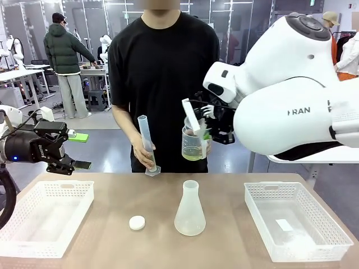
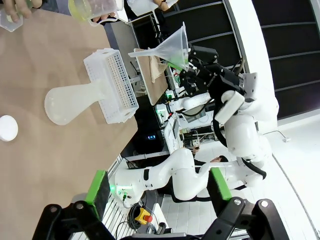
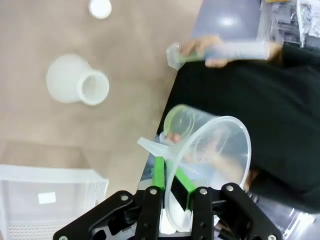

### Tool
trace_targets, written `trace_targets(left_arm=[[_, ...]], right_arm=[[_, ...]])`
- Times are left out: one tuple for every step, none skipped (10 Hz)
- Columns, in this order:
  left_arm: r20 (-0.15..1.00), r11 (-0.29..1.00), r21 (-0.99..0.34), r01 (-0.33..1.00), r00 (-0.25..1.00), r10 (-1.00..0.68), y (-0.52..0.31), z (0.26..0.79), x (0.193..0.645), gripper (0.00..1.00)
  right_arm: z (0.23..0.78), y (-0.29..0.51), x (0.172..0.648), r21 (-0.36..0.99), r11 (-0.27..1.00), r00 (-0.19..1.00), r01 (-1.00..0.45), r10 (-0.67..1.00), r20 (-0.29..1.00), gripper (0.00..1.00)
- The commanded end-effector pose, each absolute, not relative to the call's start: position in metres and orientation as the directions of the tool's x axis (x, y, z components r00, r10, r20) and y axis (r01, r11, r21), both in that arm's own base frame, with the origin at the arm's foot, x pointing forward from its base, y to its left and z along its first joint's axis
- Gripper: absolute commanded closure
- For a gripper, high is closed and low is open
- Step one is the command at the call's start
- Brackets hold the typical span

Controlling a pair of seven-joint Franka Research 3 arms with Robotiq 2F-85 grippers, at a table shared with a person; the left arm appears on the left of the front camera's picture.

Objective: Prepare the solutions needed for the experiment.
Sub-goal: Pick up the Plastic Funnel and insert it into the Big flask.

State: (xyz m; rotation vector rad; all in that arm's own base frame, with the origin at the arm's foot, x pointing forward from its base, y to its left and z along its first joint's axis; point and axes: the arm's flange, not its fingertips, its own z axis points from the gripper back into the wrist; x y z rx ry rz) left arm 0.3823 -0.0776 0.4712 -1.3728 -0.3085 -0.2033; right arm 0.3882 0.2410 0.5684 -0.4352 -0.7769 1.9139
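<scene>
A frosted conical flask [image 1: 189, 210] [image 3: 75, 82] [image 2: 70, 102] stands upright on the table's middle, and I can make out no liquid in it. The person across the table holds a clear beaker [image 1: 193, 144] [image 3: 181, 120] with pale yellow liquid in one hand and a tall measuring cylinder [image 1: 147, 143] [image 3: 225, 50] in the other. My right gripper [image 1: 203, 130] [image 3: 170, 185] is shut on a clear plastic funnel [image 1: 191, 116] [image 3: 215, 150] [image 2: 172, 47], held in the air beside the beaker and above the flask. Off to the left my left gripper [image 1: 73, 159] [image 2: 155, 220] hangs open with nothing in it.
A white round lid [image 1: 137, 223] [image 3: 100, 7] lies left of the flask. White mesh baskets sit at the table's left [image 1: 61, 185] and right [image 1: 275, 188] [image 2: 112, 85]; the right one holds a small white slip. Another person stands far behind.
</scene>
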Motion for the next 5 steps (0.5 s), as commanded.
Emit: trace_targets(left_arm=[[0.325, 0.163, -0.935, 0.314, 0.944, 0.048, -0.079, 0.473, 0.383, 0.00], [0.325, 0.163, -0.935, 0.314, 0.944, 0.048, -0.079, 0.473, 0.383, 0.00], [0.325, 0.163, -0.935, 0.314, 0.944, 0.048, -0.079, 0.473, 0.383, 0.00], [0.325, 0.163, -0.935, 0.314, 0.944, 0.048, -0.079, 0.473, 0.383, 0.00], [0.325, 0.163, -0.935, 0.314, 0.944, 0.048, -0.079, 0.473, 0.383, 0.00]], right_arm=[[0.570, 0.242, 0.388, -0.690, -0.347, -0.536, -0.635, 0.841, 0.071, 0.94], [0.569, 0.248, 0.381, -0.684, -0.356, -0.547, -0.637, 0.834, 0.074, 0.94], [0.568, 0.253, 0.376, -0.674, -0.361, -0.559, -0.644, 0.824, 0.093, 0.94], [0.566, 0.257, 0.372, -0.672, -0.363, -0.562, -0.645, 0.822, 0.096, 0.94], [0.565, 0.259, 0.367, -0.672, -0.359, -0.561, -0.647, 0.821, 0.102, 0.94]])
